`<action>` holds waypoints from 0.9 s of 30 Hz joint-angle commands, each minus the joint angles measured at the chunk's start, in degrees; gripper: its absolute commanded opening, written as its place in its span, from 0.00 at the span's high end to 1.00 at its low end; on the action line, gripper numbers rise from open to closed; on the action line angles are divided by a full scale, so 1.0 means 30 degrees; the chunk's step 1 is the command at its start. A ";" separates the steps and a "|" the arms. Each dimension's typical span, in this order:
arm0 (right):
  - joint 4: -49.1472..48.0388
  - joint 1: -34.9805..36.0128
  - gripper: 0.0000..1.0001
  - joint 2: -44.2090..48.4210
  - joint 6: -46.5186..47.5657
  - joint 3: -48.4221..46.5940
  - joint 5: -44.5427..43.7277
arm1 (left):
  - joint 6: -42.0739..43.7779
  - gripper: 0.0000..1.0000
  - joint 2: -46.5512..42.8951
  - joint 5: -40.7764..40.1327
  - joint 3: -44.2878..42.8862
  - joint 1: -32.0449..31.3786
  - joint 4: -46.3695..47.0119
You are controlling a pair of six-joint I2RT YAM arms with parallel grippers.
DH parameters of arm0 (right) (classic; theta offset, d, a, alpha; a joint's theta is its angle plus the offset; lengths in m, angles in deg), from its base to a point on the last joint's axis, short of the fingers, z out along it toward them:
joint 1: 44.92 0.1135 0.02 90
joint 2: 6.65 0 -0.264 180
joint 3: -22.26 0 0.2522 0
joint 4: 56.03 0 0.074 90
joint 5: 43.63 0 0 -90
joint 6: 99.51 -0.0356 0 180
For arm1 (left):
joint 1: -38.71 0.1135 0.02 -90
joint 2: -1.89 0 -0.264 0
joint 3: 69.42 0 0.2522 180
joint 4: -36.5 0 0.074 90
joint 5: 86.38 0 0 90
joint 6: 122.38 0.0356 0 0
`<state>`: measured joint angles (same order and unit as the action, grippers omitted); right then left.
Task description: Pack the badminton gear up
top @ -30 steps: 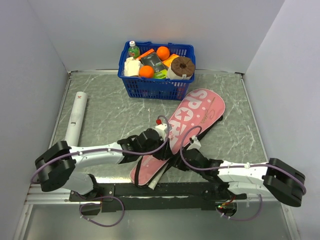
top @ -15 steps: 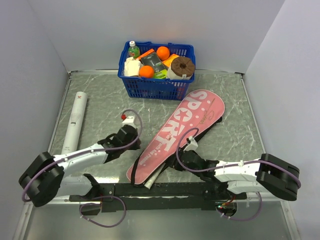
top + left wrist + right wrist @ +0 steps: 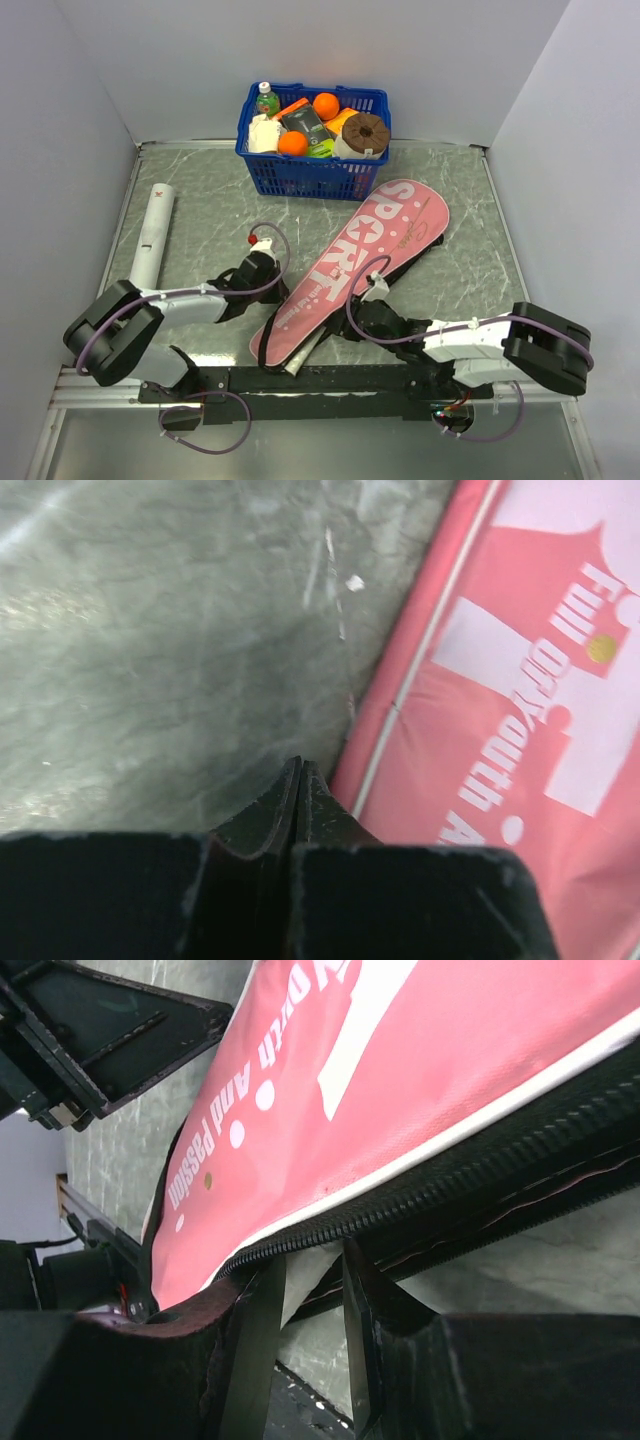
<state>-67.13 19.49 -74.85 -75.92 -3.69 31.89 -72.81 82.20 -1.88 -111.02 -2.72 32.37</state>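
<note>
As the large pink racket-shaped cover with the word SPORT and a black edge (image 3: 372, 248) lies flat and diagonal on the grey marbled table (image 3: 200, 210), with its wide end toward the blue plastic basket of groceries (image 3: 310, 176), the step in hand seems to be the closing of this cover. The left gripper (image 3: 300, 766) hangs over bare table just beside the cover's left border, with its two fingers pressed together and nothing between them. The right gripper (image 3: 308, 1256) is low at the opposite border, near the narrow end, where the black zipper band (image 3: 480, 1150) runs. Its fingers stand a little apart with something pale in the gap, but I cannot tell if they pinch it or only stand around it. Something pale shows from under the narrow end in the top view, perhaps racket handles, but this is not sure. The long white tube (image 3: 150, 240) lies apart near the left wall, not yet packed, and I see no shuttlecocks. In my judgement the next move asks the right gripper to find the zipper pull and draw it along the edge, while the left one presses the cover down so that it does not slide.
</note>
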 commanded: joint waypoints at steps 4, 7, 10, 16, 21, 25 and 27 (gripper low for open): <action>-0.2932 0.0593 0.63 -0.1608 -0.0595 -0.0538 0.0315 | -0.0909 0.99 -0.1220 0.1979 0.1542 -0.0603 -0.0836; -0.3691 0.0652 0.63 -0.2078 -0.0656 -0.0596 0.0110 | -0.1377 0.99 -0.2040 0.2067 0.2041 -0.1276 -0.1070; -0.4248 0.0681 0.63 -0.2692 -0.0772 -0.0743 -0.0211 | -0.2022 0.99 -0.2715 0.1891 0.2363 -0.2388 -0.1537; -0.4312 0.0682 0.63 -0.3105 -0.0921 -0.1209 -0.1585 | -0.3340 0.99 -0.3245 0.1159 0.3007 -0.4177 -0.1570; -0.4162 0.0535 0.62 -0.3602 -0.0130 -0.2236 -0.2496 | -0.4249 0.99 -0.3334 0.1305 0.3857 -0.4851 -0.0691; -0.5363 0.0125 0.63 -0.5034 0.0253 -0.2880 -0.2439 | -0.4892 0.99 -0.3275 0.1276 0.3917 -0.5583 -0.0252; -0.6296 0.0037 0.63 -0.5476 0.0485 -0.2998 -0.2439 | -0.5128 0.99 -0.3217 0.1217 0.3917 -0.6081 0.0070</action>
<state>-75.83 21.56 -87.90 -76.64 -8.25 30.93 -83.65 71.82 -8.44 -100.97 -15.92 34.42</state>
